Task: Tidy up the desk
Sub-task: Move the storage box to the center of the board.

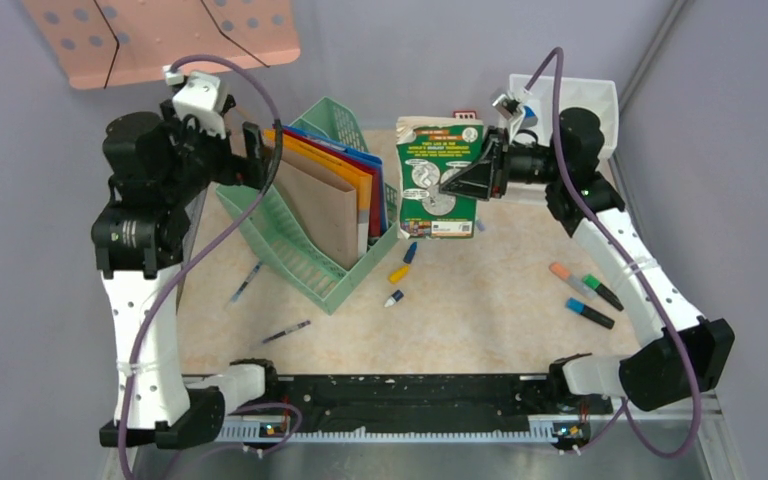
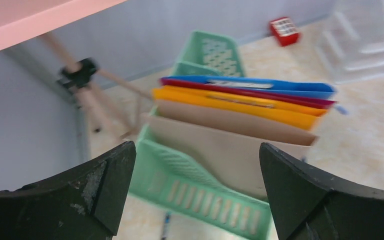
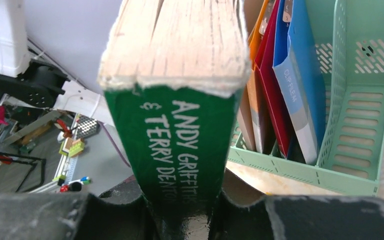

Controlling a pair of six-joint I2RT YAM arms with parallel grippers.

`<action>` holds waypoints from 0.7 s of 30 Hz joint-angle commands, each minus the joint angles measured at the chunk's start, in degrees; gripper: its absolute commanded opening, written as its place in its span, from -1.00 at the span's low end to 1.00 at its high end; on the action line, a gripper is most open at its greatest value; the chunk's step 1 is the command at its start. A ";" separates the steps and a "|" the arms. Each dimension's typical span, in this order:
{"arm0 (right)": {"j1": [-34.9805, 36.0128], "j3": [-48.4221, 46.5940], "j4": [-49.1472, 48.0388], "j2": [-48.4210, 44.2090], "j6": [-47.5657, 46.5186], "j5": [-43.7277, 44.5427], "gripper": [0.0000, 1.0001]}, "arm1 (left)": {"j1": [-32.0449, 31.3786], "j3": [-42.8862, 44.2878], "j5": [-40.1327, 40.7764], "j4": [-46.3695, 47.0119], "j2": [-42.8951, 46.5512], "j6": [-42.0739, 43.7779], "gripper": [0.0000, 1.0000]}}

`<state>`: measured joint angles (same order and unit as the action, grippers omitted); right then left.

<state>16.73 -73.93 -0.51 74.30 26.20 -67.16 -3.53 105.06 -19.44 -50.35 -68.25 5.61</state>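
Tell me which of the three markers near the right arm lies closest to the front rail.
The blue marker. It lies nearest the rail, while the orange marker and the green marker lie farther back on the desk.

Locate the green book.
Top view, upper centre: the book stands upright, clamped in the right gripper, just right of the mint file rack.

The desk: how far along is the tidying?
Done: folders stand in the green rack. In hand: the right gripper clamps a green book. To do: pens and markers lie loose on the desk; the left gripper is open, empty.
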 commanded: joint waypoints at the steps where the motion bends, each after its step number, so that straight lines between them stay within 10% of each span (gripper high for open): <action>1: 3.79 -5.13 4.57 -1.79 -7.80 3.43 -1.00 | 6.72 -3.23 13.65 -3.50 -0.76 7.74 0.96; 21: 19.94 -18.10 12.78 11.43 -16.94 10.50 -1.00 | 18.14 -9.04 5.21 -5.14 -14.90 18.23 0.35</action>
<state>33.45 -87.11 14.63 84.55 11.51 -58.72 14.48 97.34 -11.60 -57.01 -82.94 20.25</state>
